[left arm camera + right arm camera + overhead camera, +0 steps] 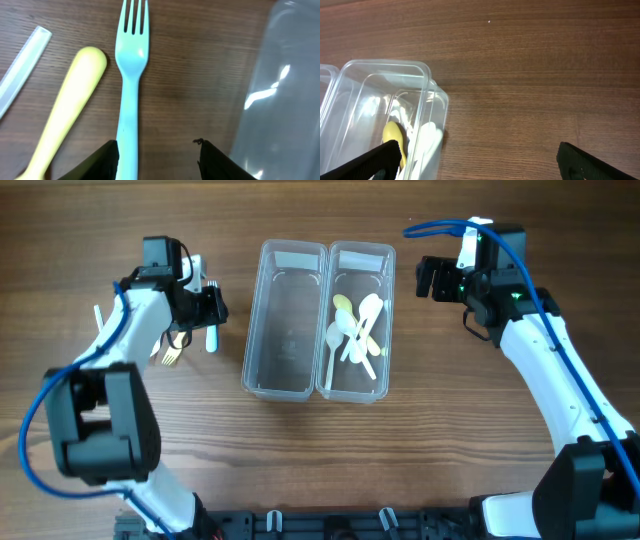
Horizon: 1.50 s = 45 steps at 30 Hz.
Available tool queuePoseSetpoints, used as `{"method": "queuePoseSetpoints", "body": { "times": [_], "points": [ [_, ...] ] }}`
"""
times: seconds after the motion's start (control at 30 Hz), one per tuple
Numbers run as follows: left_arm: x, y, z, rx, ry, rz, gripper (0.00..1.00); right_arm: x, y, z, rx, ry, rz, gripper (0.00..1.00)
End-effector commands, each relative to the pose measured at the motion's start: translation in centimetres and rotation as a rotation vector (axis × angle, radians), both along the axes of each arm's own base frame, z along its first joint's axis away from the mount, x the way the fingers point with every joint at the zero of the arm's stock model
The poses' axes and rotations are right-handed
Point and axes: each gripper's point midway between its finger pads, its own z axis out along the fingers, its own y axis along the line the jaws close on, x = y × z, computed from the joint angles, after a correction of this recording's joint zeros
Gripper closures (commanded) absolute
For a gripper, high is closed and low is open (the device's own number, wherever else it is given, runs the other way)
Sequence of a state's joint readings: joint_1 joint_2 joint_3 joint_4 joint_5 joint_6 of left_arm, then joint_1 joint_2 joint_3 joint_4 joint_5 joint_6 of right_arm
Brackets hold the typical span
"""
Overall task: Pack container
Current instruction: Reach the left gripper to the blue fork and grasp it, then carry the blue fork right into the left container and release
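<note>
Cutlery lies loose on the wooden surface (320, 470) at the left: a clear stick (20, 70), a yellow fork (70, 107) and a blue fork (131, 85), all flat, the two forks just beside each other. We see the left jaws open low over the blue fork. Its handle runs between them, close by one finger and well clear of the other, so nothing is gripped.

We judge this fork to be light, thin, stiff plastic. It looks smooth enough to slip or swivel in a loose pinch, and it lies so flat that the fingertips must come right down to the wood. The handle, a little behind the neck, looks like the best hold, being narrow, straight-sided and near the balance point. The tines would likely flex.

Just right of it stands the left tub (285, 330), clear-walled and empty, and probably light enough to slide if bumped. Touching it is the right tub (360, 250), which holds white and yellow spoons (355, 330) in a loose heap.

Farthest right, the right jaws are spread wide and hold nothing, over bare wood beside that tub's corner.
</note>
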<state>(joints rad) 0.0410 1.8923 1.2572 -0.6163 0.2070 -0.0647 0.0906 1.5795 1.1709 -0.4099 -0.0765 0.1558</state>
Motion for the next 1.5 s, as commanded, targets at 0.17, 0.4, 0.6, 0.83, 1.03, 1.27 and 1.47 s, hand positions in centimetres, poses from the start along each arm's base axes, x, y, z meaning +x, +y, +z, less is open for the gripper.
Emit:
{"method": "queuePoseSetpoints", "body": {
  "times": [0.17, 0.4, 0.6, 0.83, 1.03, 1.27, 1.47],
  "points": [
    [0.8, 1.5, -2.8, 0.080, 0.028, 0.021, 0.44, 0.1, -0.1, 0.3, -0.015, -0.013, 0.001, 0.00],
    [1.3, 1.8, -3.0, 0.097, 0.010, 0.026, 0.47, 0.1, -0.1, 0.3, -0.015, -0.013, 0.001, 0.00],
    [1.7, 1.8, -2.9, 0.097, -0.005, 0.027, 0.58, 0.1, -0.1, 0.3, -0.015, -0.013, 0.001, 0.00],
    [1.7, 1.8, -2.9, 0.099, -0.008, 0.022, 0.56, 0.1, -0.1, 0.3, -0.015, -0.013, 0.001, 0.00],
    [1.9, 1.8, -4.2, 0.100, 0.004, 0.018, 0.55, 0.1, -0.1, 0.3, -0.015, -0.013, 0.001, 0.00],
    [1.4, 1.8, -5.8, 0.105, 0.039, -0.004, 0.75, 0.1, -0.1, 0.3, -0.016, -0.013, 0.002, 0.00],
    [1.9, 1.5, -4.8, 0.088, 0.012, -0.007, 0.96, 0.1, -0.1, 0.3, -0.016, -0.013, 0.002, 0.00]
  ]
}}
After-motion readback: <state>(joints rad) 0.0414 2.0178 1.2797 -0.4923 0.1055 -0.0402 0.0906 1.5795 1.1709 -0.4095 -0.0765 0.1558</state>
